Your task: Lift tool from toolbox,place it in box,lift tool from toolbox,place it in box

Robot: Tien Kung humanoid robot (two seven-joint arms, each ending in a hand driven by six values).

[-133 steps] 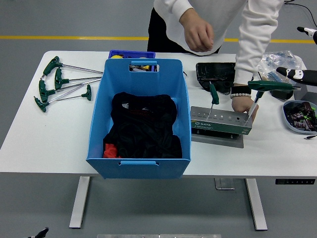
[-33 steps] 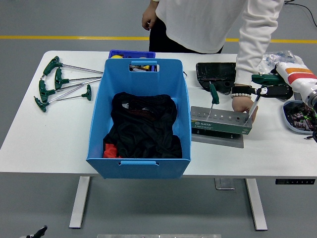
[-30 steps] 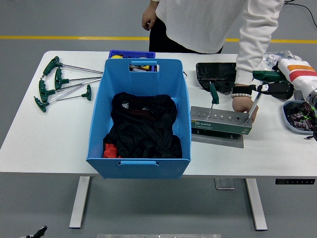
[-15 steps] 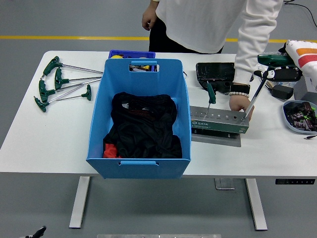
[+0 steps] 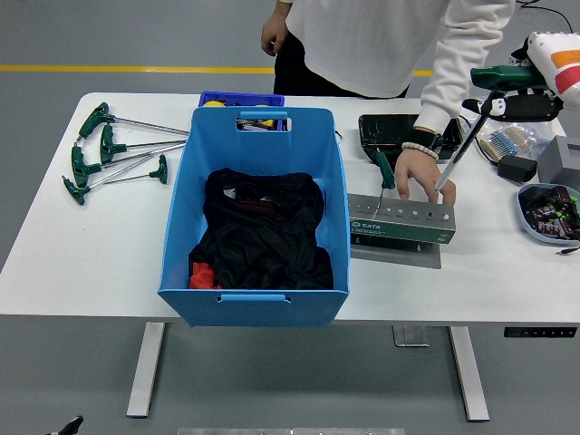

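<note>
- The right hand [image 5: 521, 91], at the far right, is clamped on the green grip of a T-handle wrench [image 5: 471, 127]; its shaft slants down with the tip just above the grey tool holder [image 5: 401, 222].
- A person's hand [image 5: 419, 172] rests on the holder right beside that tip, so a careless swing could strike it.
- One more wrench [image 5: 384, 174] stands in the holder and could be knocked over.
- The blue box [image 5: 257, 213] sits left of the holder, its near wall high; a low carry would catch the rim.
- Spare wrenches [image 5: 113, 149] lie far left, a black tray [image 5: 391, 131] behind.
</note>
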